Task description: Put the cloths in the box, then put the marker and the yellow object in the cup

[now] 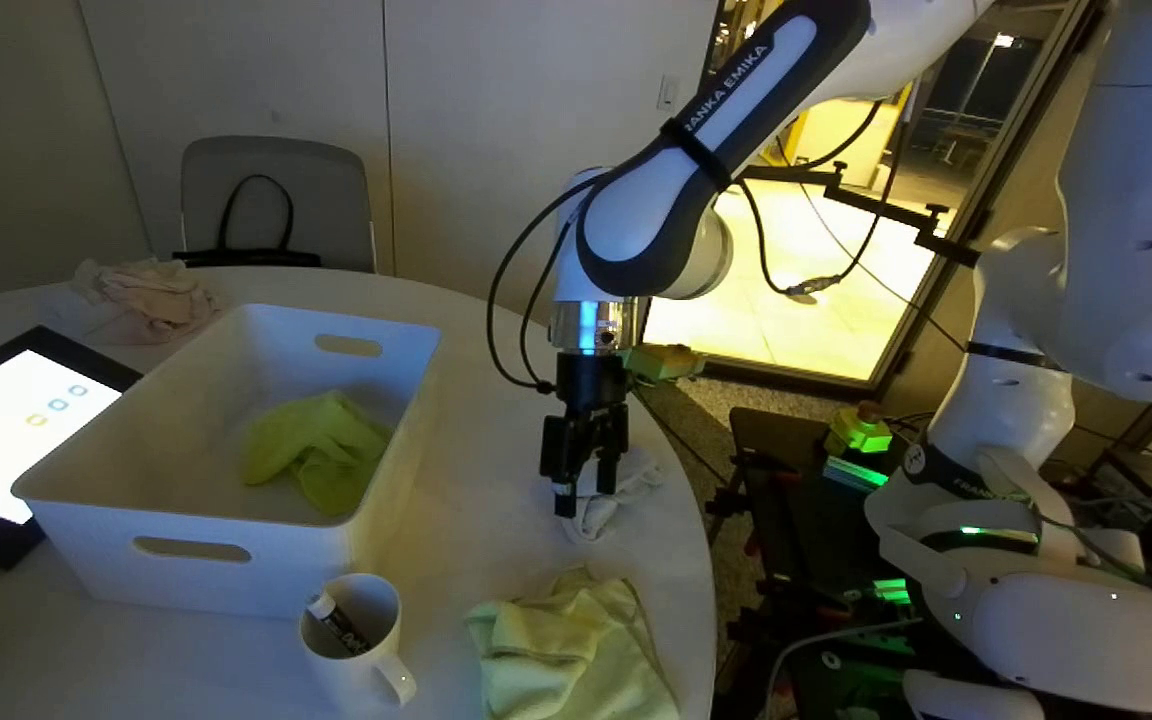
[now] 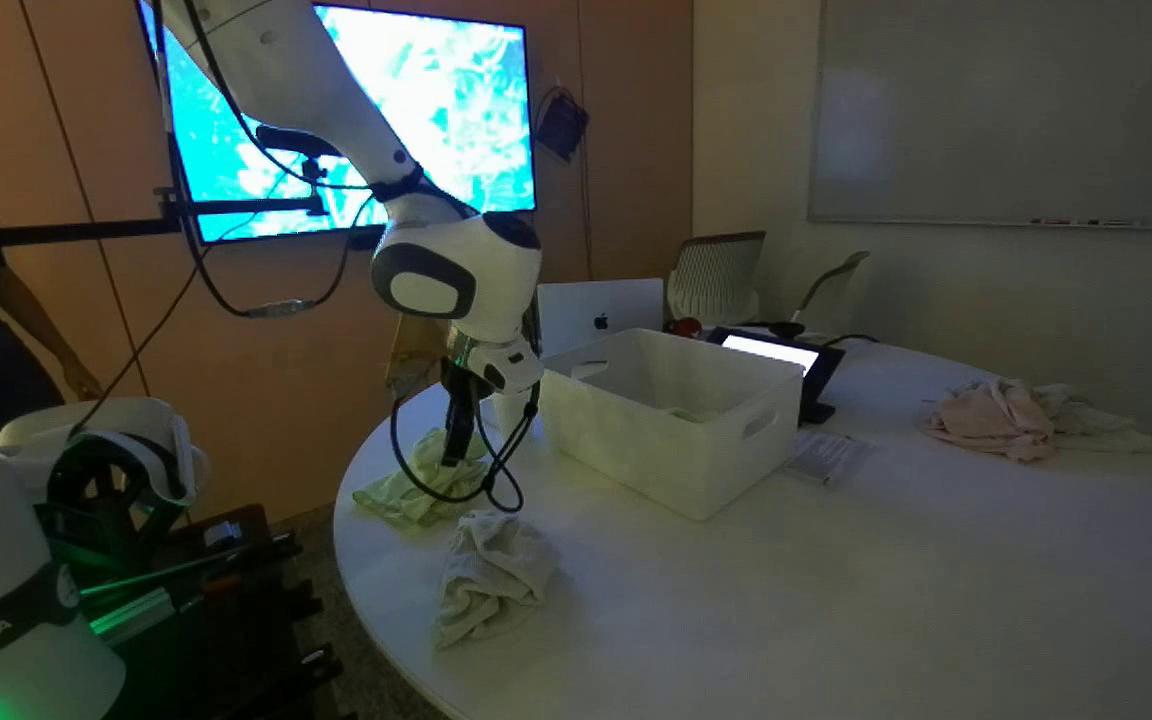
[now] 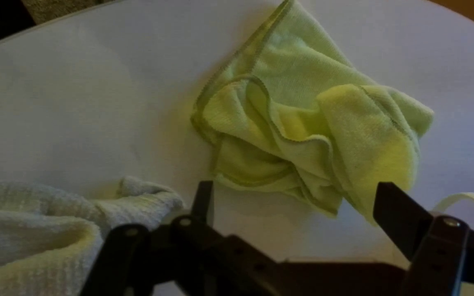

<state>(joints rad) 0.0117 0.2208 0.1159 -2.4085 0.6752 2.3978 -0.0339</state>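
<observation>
In the box, rectangular white plastic with sloping walls, sits one crumpled bright green cloth! Just beside it the white cup stands upright, one marker leaning inside. Two more on the table: the pale green cloth, soft, stitched at the edges; the grey cloth, ribbed. The gripper hangs near them, jaws spread wide. Well apart, one pinkish heap.

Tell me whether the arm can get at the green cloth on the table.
Probably yes: the open, empty gripper hangs nearby, and the wrist view shows nothing covering the cloth; the cup stands beside it, apart.
</observation>
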